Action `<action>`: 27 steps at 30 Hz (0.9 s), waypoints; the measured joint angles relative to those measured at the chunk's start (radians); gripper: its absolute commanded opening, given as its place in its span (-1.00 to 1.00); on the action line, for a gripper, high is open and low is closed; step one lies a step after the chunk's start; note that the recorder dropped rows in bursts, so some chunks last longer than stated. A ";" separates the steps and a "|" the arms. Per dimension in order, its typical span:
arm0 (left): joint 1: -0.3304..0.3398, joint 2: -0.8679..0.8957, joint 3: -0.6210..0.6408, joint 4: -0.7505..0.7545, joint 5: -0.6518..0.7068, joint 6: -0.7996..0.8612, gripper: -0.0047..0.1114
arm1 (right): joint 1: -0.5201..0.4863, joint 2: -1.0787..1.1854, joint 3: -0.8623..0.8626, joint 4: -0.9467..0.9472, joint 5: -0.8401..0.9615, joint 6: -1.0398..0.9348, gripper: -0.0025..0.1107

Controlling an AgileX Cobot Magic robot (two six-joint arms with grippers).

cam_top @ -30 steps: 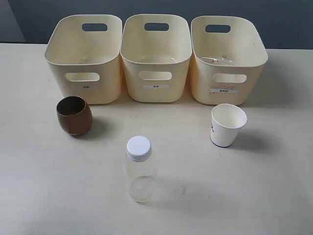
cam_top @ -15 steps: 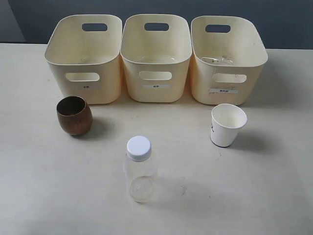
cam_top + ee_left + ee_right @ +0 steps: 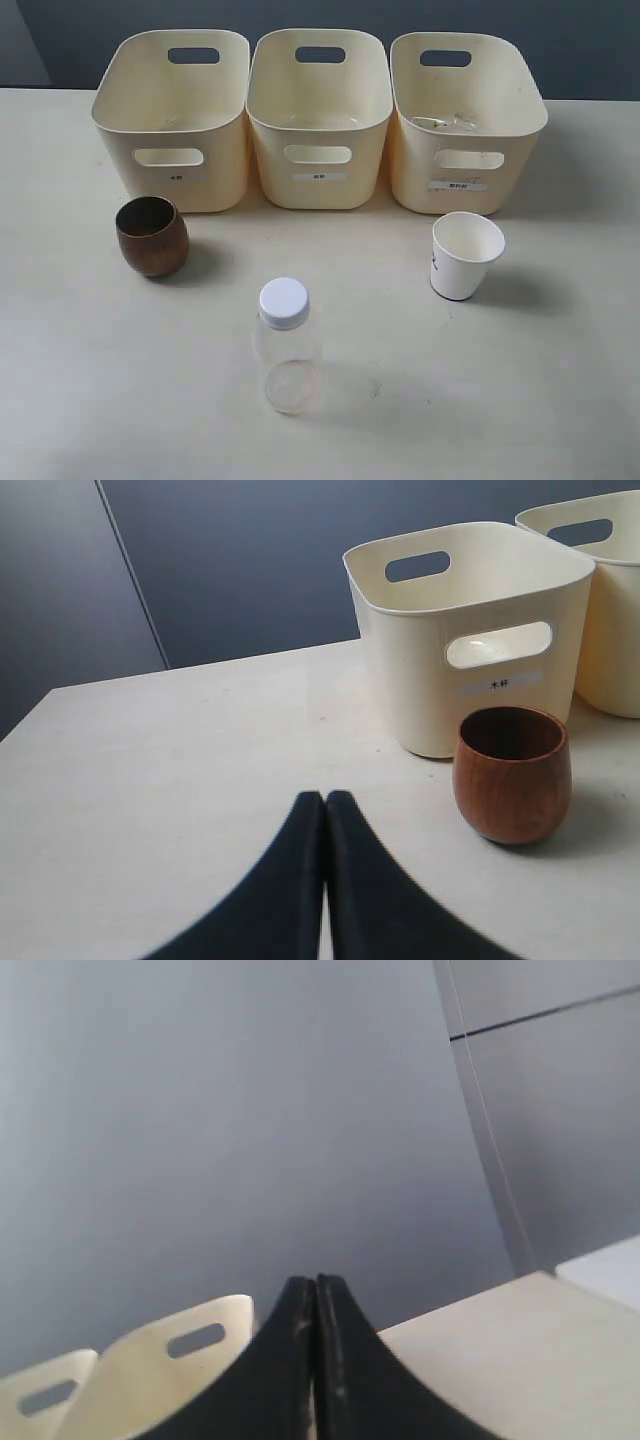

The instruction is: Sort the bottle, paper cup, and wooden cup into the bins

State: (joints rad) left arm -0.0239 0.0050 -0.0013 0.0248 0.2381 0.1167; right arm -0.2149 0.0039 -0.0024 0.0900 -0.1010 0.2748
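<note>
Left gripper (image 3: 323, 798) pressed closed, empty, near the wooden cup (image 3: 512, 773); right gripper (image 3: 315, 1282) likewise closed (holding nothing), back in front of the bins (image 3: 130, 1380).

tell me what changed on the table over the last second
Nothing visibly changed. The wooden cup, the bottle and the paper cup all stand upright on the table where they were, in front of the three bins, and none has been picked up.
</note>
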 measured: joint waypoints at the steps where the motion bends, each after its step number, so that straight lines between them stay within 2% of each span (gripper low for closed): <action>1: 0.000 0.000 0.000 0.000 0.000 0.000 -0.92 | 0.000 0.000 0.000 0.045 0.005 0.011 -0.97; 6: 0.000 0.000 0.000 0.000 0.000 0.000 -0.92 | 0.000 0.000 0.000 0.115 0.040 0.036 -0.97; 9: 0.000 0.000 0.000 0.000 0.000 0.000 -0.92 | 0.000 0.000 -0.005 0.120 0.119 0.038 -0.97; 19: 0.000 0.000 0.000 0.000 0.000 0.000 -0.92 | 0.000 0.075 -0.115 0.274 0.228 0.036 -0.97; 24: 0.000 0.000 0.000 0.000 0.000 0.000 -0.92 | 0.000 0.078 -0.263 0.386 0.275 -0.055 -0.97; 27: 0.000 0.000 0.000 0.000 0.000 0.000 -0.92 | 0.000 0.093 -0.339 0.523 0.312 -0.204 -0.97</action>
State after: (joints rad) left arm -0.0239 0.0050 -0.0013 0.0248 0.2381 0.1167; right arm -0.2149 0.0968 -0.3411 0.6134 0.2105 0.0704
